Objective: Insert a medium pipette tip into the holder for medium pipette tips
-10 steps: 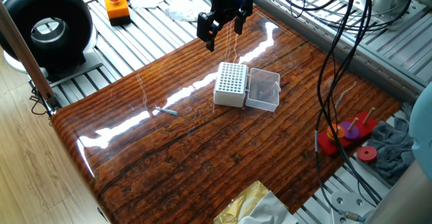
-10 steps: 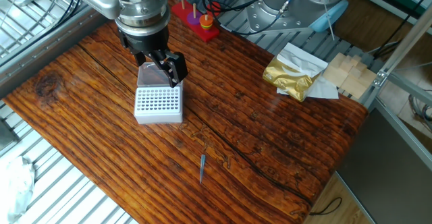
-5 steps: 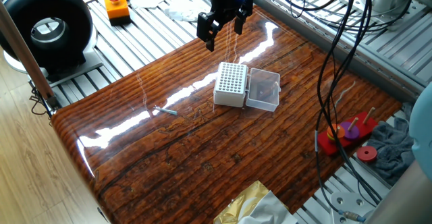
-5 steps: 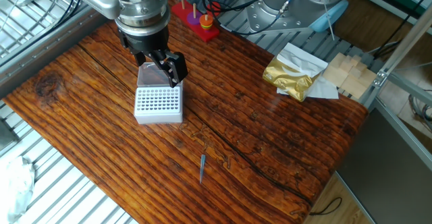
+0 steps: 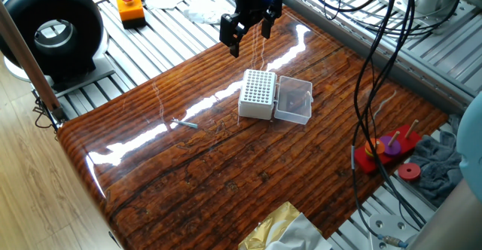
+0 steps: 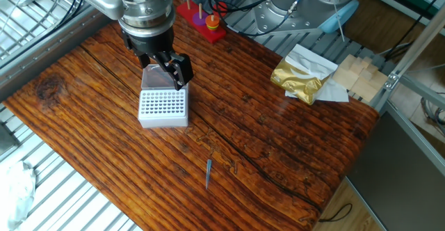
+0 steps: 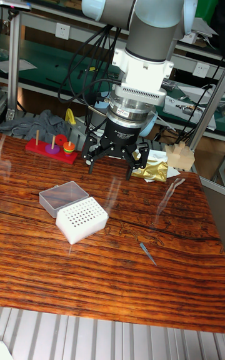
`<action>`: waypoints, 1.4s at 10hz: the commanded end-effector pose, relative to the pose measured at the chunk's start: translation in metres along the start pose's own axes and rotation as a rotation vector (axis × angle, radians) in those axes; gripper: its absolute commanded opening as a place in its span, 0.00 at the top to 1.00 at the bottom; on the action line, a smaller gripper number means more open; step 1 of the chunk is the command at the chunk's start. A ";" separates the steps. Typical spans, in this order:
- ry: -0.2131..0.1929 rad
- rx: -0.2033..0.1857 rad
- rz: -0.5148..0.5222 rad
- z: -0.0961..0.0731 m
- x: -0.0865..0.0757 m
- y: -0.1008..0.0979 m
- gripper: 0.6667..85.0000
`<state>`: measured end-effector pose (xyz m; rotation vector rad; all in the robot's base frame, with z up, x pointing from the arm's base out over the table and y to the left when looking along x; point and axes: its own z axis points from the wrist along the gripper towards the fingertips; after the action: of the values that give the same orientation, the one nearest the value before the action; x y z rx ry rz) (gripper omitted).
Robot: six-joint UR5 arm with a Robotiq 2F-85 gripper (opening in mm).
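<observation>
The holder is a white block with a grid of holes, its clear lid lying open beside it. The medium pipette tip lies flat on the wooden table, well apart from the holder. My gripper hangs open and empty above the table, much higher than the holder and far from the tip.
A red peg toy with coloured rings, a gold foil bag, wooden blocks, an orange button box, a black round device and hanging cables surround the table.
</observation>
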<state>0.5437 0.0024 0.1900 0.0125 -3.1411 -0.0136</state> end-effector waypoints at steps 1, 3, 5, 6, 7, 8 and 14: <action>-0.147 -0.029 0.154 -0.002 -0.039 0.006 1.00; -0.153 -0.014 0.156 -0.001 -0.040 0.007 1.00; -0.153 -0.004 0.151 -0.001 -0.041 0.006 1.00; -0.155 -0.006 0.149 -0.002 -0.041 0.006 1.00; -0.155 -0.007 0.149 -0.002 -0.041 0.006 1.00; -0.155 -0.009 0.148 -0.002 -0.041 0.006 1.00; -0.116 -0.011 0.149 -0.001 -0.031 0.006 1.00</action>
<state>0.5818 0.0061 0.1897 -0.2180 -3.2755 -0.0113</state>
